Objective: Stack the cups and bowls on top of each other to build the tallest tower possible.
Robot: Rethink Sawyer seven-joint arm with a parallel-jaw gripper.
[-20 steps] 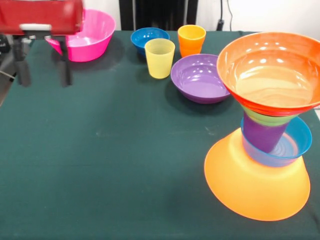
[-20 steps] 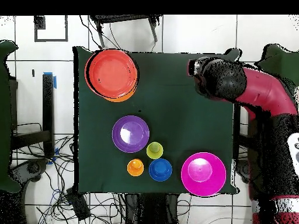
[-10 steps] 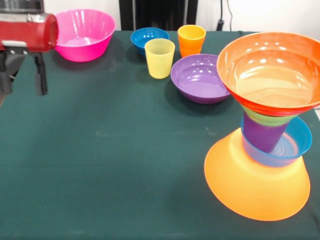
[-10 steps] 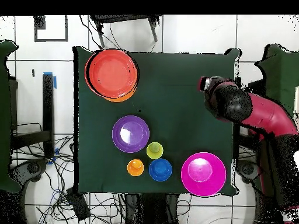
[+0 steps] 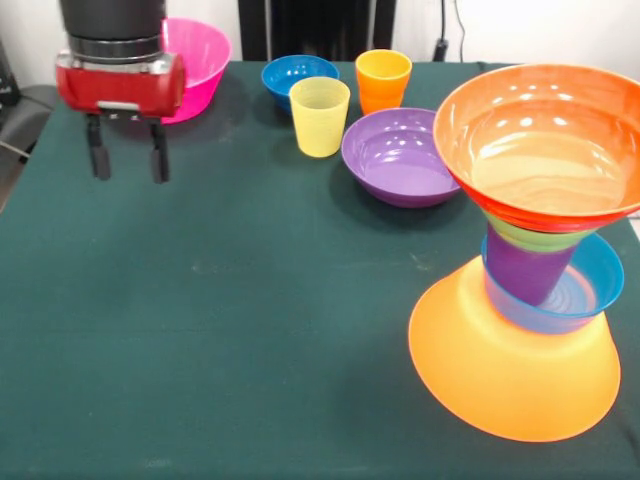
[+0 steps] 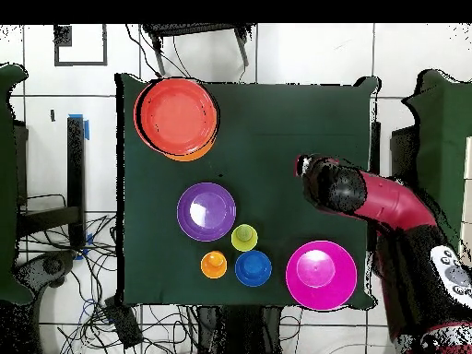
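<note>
The gripper (image 5: 127, 160) is hanging empty with its fingers parted, just in front of the pink bowl (image 5: 195, 62), while the tower (image 5: 530, 250) is standing well apart across the table. If that bowl is next, I'd say it should be straddling the rim squarely before closing.

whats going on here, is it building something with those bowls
Yes. A tower stands on an upturned yellow-orange plastic bowl: light blue bowl, purple cup, green bowl, orange-red bowl on top. The red and black gripper hangs open and empty beside the large pink bowl; the other cups and bowls sit unstacked.
</note>
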